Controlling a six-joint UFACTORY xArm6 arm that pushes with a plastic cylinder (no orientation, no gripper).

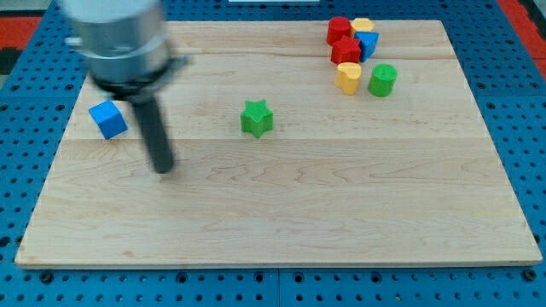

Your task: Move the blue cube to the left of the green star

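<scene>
The blue cube [107, 118] lies near the left edge of the wooden board [281, 213]. The green star [256, 118] lies right of it, near the board's middle, at about the same height in the view. My tip [162, 168] is down on the board, to the lower right of the blue cube and to the lower left of the green star. It touches neither block. The rod runs up from the tip to the blurred grey arm body at the view's top left.
A cluster of blocks sits at the top right: two red blocks [345, 51] [338, 31], a yellow block [363, 26], a second blue block [368, 43], a yellow block [348, 77] and a green cylinder [382, 79]. A blue pegboard surrounds the board.
</scene>
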